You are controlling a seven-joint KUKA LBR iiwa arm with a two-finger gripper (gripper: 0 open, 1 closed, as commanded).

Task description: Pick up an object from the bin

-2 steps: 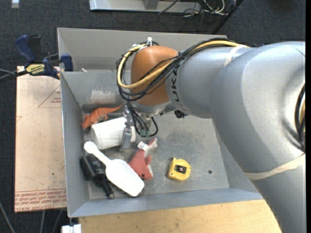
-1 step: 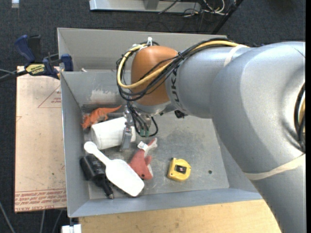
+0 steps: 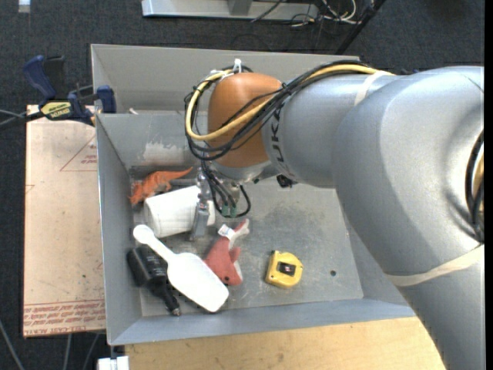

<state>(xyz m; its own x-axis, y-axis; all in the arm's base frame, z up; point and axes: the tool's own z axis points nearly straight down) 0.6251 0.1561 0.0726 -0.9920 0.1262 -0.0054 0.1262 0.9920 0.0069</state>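
My gripper (image 3: 202,222) hangs below the orange wrist cover, left of the bin's middle, low over the floor. Its tip stands right at the right-hand edge of a white cup (image 3: 169,211) that lies on its side. Just below the gripper lies a pinkish-red piece (image 3: 222,262) with a white tag at its top. A white plastic scoop (image 3: 185,273) lies slanted in front of the cup, partly over a black object (image 3: 148,271). Whether anything is held I cannot see.
An orange toy (image 3: 158,182) lies behind the cup by the left wall. A white scuffed patch marks the back slope. A yellow tape measure (image 3: 283,269) sits alone near the front. The arm covers the bin's right side.
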